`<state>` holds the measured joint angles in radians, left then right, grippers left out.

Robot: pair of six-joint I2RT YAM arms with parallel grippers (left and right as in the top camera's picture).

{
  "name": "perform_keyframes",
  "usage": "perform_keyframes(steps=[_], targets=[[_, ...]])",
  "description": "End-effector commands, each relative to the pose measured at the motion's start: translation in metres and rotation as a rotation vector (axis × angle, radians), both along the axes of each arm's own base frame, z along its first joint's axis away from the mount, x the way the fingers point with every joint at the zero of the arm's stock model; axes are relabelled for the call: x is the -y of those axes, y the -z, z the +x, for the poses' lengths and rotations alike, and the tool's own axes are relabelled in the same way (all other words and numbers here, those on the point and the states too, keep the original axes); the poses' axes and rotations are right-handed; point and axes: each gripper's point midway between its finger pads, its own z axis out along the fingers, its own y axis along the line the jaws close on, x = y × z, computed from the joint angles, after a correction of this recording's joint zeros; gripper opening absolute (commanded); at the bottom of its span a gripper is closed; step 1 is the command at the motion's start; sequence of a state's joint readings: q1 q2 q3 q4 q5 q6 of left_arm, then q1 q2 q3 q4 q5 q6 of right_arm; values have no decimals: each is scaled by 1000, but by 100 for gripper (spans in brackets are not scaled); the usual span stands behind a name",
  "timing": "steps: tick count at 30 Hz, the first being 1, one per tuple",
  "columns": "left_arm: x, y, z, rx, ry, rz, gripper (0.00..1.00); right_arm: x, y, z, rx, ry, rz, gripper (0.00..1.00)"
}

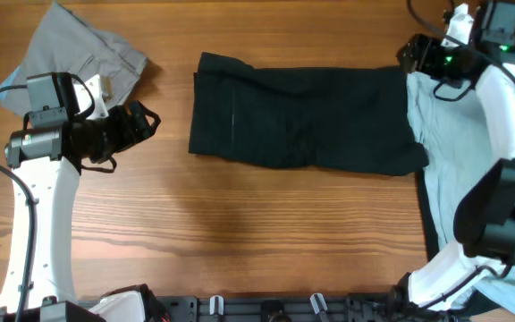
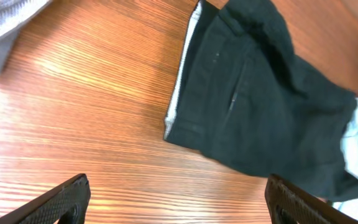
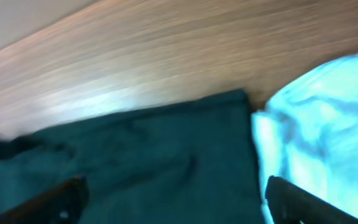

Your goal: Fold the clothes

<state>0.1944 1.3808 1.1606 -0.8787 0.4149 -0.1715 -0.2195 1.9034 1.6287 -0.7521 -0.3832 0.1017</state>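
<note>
A black garment [image 1: 302, 119] lies folded flat in a wide rectangle across the middle of the wooden table; it also shows in the left wrist view [image 2: 260, 106] and the right wrist view [image 3: 135, 162]. My left gripper [image 1: 141, 123] is open and empty, left of the garment's left edge, over bare wood [image 2: 176, 199]. My right gripper [image 1: 409, 55] is open and empty above the garment's far right corner [image 3: 176, 199], next to a pale blue garment [image 1: 445, 134].
A grey garment [image 1: 74, 49] lies crumpled at the far left. The pale blue garment [image 3: 328, 137] lies on a dark cloth [image 1: 429, 224] along the right side. A black rail [image 1: 266, 309] runs along the front edge.
</note>
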Motion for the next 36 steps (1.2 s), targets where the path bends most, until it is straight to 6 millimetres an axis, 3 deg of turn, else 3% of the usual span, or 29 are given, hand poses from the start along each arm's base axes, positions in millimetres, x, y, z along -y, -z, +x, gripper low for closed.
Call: perform_keyframes(steps=[1, 6, 11, 15, 19, 21, 25, 27, 28, 32, 36], targets=[[4, 16, 10, 11, 141, 85, 89, -49, -13, -19, -31, -139, 123, 97], [21, 57, 35, -18, 238, 89, 95, -93, -13, -54, -141, -252, 177, 97], [61, 115, 62, -36, 347, 11, 100, -130, -16, -82, -219, -343, 178, 96], [81, 155, 78, -31, 393, 11, 100, -149, -21, -93, -229, -392, 170, 96], [94, 177, 81, -39, 418, 8, 96, -155, -19, -96, -236, -405, 144, 96], [100, 187, 78, -57, 432, 6, 88, -156, -19, -97, -238, -409, 144, 96], [109, 197, 64, -116, 456, -1, 41, -157, -18, -98, -243, -409, 145, 96], [108, 200, 51, -176, 458, -8, 10, -157, -18, -99, -249, -409, 145, 96], [103, 203, 44, -215, 448, -2, 4, -157, -18, -100, -252, -409, 146, 96], [68, 205, 16, -388, 322, 21, 4, -153, -14, -103, -272, -401, 122, 94], [26, 189, 11, -417, 209, 40, 4, -146, -7, -104, -290, -384, 81, 92]])
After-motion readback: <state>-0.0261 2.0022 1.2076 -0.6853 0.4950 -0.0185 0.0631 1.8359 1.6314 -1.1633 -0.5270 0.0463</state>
